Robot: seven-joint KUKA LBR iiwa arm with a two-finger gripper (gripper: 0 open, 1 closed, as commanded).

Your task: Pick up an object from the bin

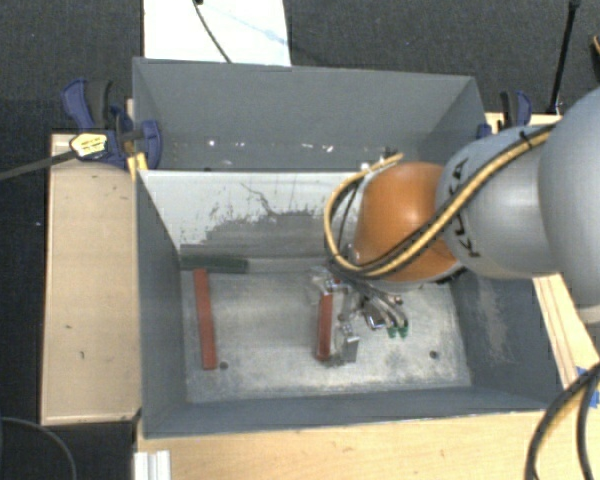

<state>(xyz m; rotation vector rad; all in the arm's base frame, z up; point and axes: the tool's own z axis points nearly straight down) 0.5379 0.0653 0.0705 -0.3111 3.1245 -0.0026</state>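
My gripper [342, 346] reaches down to the bin floor near the middle, under the orange cover. A short red-brown stick [324, 326] stands lengthwise right against the gripper's left side, touching or nearly touching one finger. Whether the stick is between the fingers I cannot tell. A small green and silver piece [396, 326] lies just to the right of the gripper.
A longer red-brown bar [206, 318] lies along the bin's left side. A dark grey-green rod [215, 263] lies across the back left, next to the bar's far end. The arm fills the right of the bin.
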